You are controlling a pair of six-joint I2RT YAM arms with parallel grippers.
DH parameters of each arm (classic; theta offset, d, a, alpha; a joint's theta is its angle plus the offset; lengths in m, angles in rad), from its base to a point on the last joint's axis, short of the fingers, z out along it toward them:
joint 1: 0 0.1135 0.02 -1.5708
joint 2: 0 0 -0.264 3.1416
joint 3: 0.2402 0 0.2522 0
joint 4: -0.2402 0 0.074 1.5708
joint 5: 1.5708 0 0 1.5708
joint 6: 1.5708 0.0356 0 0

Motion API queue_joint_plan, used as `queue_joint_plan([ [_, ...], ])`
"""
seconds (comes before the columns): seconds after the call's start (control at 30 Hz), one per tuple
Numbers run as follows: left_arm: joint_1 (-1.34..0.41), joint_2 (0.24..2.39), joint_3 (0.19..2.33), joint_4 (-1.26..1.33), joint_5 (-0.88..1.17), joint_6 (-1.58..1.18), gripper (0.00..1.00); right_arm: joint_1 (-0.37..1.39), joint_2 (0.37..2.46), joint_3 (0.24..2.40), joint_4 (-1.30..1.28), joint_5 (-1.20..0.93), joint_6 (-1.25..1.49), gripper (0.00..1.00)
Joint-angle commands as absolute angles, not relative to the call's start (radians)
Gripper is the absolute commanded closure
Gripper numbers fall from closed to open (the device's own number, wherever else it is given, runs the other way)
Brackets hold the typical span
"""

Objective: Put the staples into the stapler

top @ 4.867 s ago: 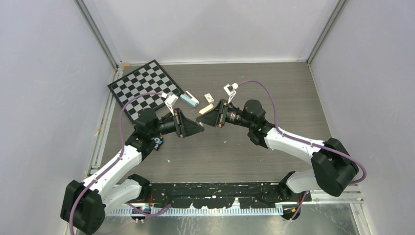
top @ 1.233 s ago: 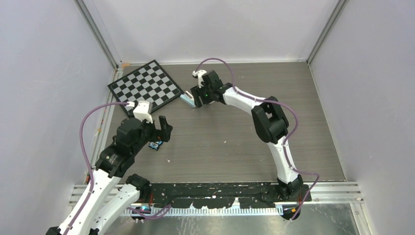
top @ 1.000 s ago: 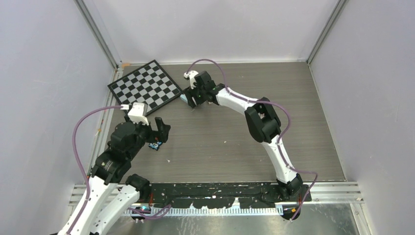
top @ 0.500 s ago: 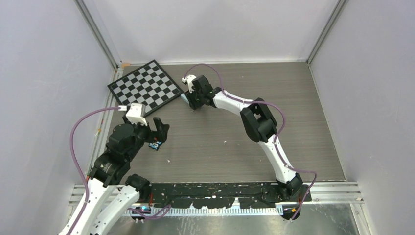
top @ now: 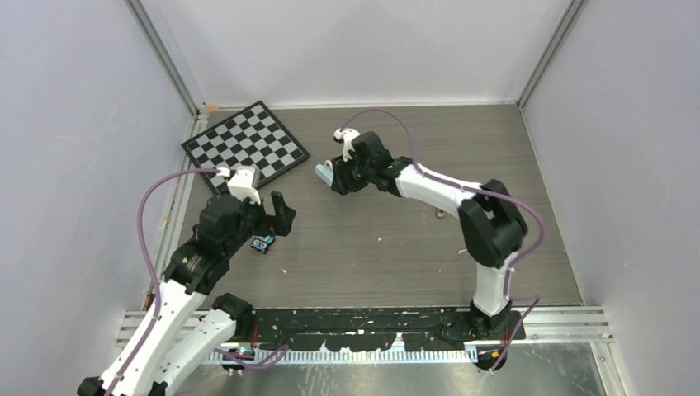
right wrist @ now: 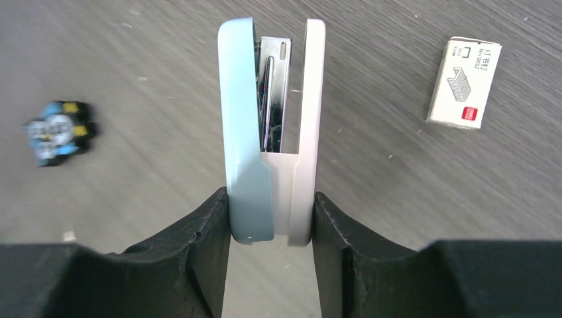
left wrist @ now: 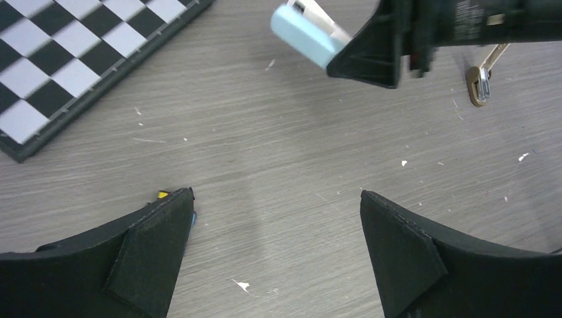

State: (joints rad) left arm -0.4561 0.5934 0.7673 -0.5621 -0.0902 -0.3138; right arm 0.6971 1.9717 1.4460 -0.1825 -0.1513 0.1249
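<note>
The right fingers [right wrist: 202, 238] are clamped on the stapler [right wrist: 270, 132], one pad on the pale blue top and one on the white base, right at its hinge end. The stapler points away toward 12 o'clock in the wrist view. Its two halves are slightly parted there, so the silver channel shows between them. In the overhead view it sits at about 11 o'clock from the bench [top: 396, 247] centre, just off the 4 o'clock corner of the chessboard [top: 245, 150]. The left fingers [left wrist: 152, 245] are spread wide and hold nothing, hovering beside the black-and-blue gadget [right wrist: 58, 131].

The stapler looks light and rigid, with smooth plastic shells that could slip. Squeezing it across top and base also presses it closed, so I judge a hold on the base's sides would suit better when the top has to swing up. I cannot pick out the staples with certainty. Such strips are brittle and thin, and are best pinched by their long edges.

A small white box [right wrist: 464, 83] lies at 2 o'clock from the stapler. It bears a drawing of a staple strip, a red mark and print that seems to read "No 0012"; the rest is too small.
</note>
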Motion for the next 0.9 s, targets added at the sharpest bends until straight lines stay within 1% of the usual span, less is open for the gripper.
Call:
queue_joint_plan([
  [0.0, -0.454, 0.709, 0.849, -0.555, -0.013, -0.413, 0.03, 0.688, 1.747, 1.325, -0.029, -0.25, 0.299, 0.69],
  [0.13, -0.434, 0.75, 0.869, -0.514, 0.101, -0.453, 0.04, 0.677, 1.613, 1.232, -0.004, -0.318, 0.458, 0.7],
  [0.23, -0.406, 0.73, 0.857, -0.428, 0.194, -0.484, 0.01, 0.658, 1.53, 1.184, 0.034, -0.397, 0.56, 0.7],
  [0.27, -0.388, 0.73, 0.855, -0.395, 0.272, -0.493, 0.01, 0.654, 1.502, 1.172, 0.031, -0.408, 0.581, 0.7],
  [0.37, -0.272, 0.767, 0.841, -0.289, 0.496, -0.588, 0.08, 0.636, 1.434, 1.144, 0.038, -0.464, 0.66, 0.7],
  [0.47, -0.172, 0.775, 0.789, -0.109, 0.654, -0.71, 0.08, 0.6, 1.372, 1.104, 0.109, -0.559, 0.789, 0.7],
  [0.53, -0.155, 0.775, 0.772, -0.052, 0.666, -0.727, 0.08, 0.571, 1.339, 1.073, 0.179, -0.604, 0.875, 0.69],
  [0.67, -0.151, 0.786, 0.764, 0.027, 0.613, -0.789, 0.08, 0.528, 1.319, 1.039, 0.294, -0.694, 0.989, 0.69],
  [0.73, -0.146, 0.8, 0.768, 0.037, 0.583, -0.836, 0.11, 0.519, 1.323, 1.019, 0.393, -0.759, 1.061, 0.7],
  [0.87, -0.14, 0.845, 0.768, 0.103, 0.564, -0.951, 0.21, 0.517, 1.352, 0.991, 0.587, -0.847, 1.202, 0.69],
])
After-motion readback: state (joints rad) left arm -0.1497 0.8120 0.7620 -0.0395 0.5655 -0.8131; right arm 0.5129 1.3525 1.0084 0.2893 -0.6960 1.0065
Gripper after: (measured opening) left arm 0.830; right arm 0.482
